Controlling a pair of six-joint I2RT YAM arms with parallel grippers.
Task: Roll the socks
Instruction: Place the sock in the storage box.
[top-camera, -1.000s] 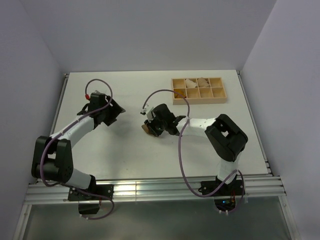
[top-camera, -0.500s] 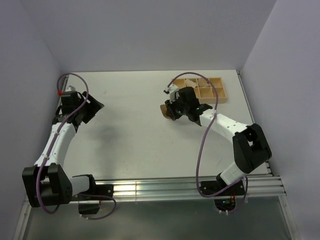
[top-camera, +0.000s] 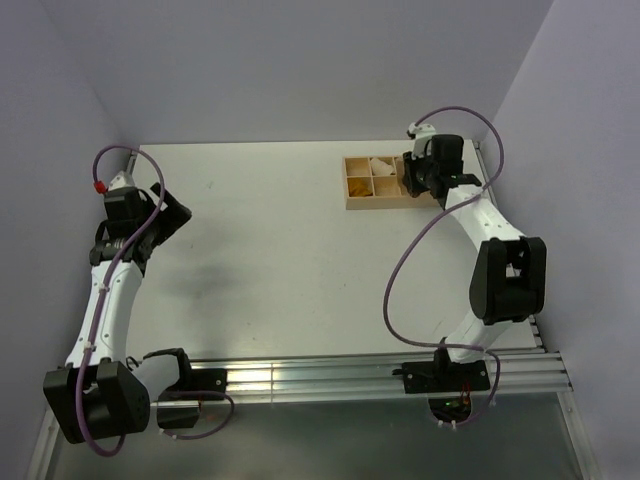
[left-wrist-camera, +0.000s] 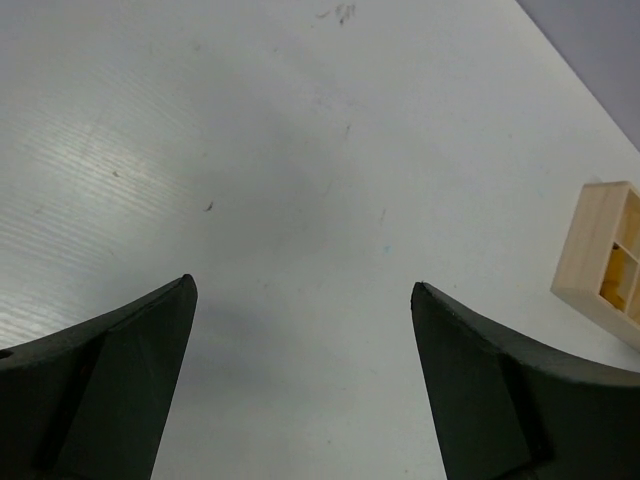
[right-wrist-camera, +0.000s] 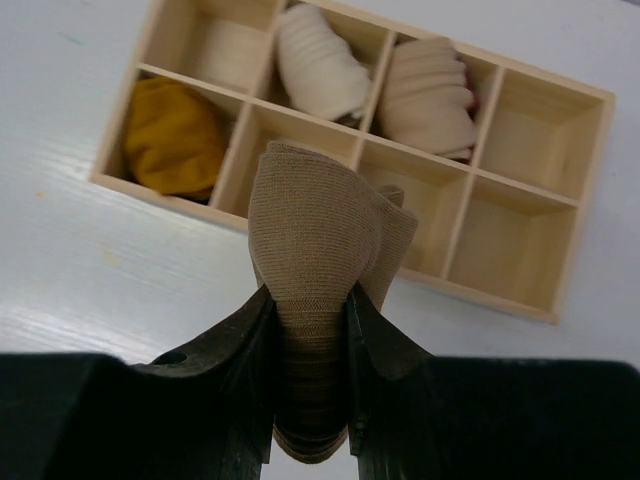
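Note:
My right gripper (right-wrist-camera: 310, 300) is shut on the rolled tan-brown sock (right-wrist-camera: 320, 220) and holds it just above the near side of the wooden compartment box (right-wrist-camera: 590, 180). The mustard-orange sock (right-wrist-camera: 175, 135) lies bundled in the box's near-left compartment and also shows in the top view (top-camera: 357, 185). In the top view my right gripper (top-camera: 415, 180) hovers over the right half of the box (top-camera: 375, 205) and hides the tan sock. My left gripper (left-wrist-camera: 302, 285) is open and empty over bare table at the far left (top-camera: 175, 214).
Two pale cream rolled bundles (right-wrist-camera: 320, 65) (right-wrist-camera: 430, 95) fill two far compartments of the box. The other compartments look empty. A corner of the box (left-wrist-camera: 605, 255) shows in the left wrist view. Walls close in the table at the back and sides.
My right arm has carried the tan-brown sock from the table's middle to over the box at the back right. My left arm has drawn back toward the left wall.

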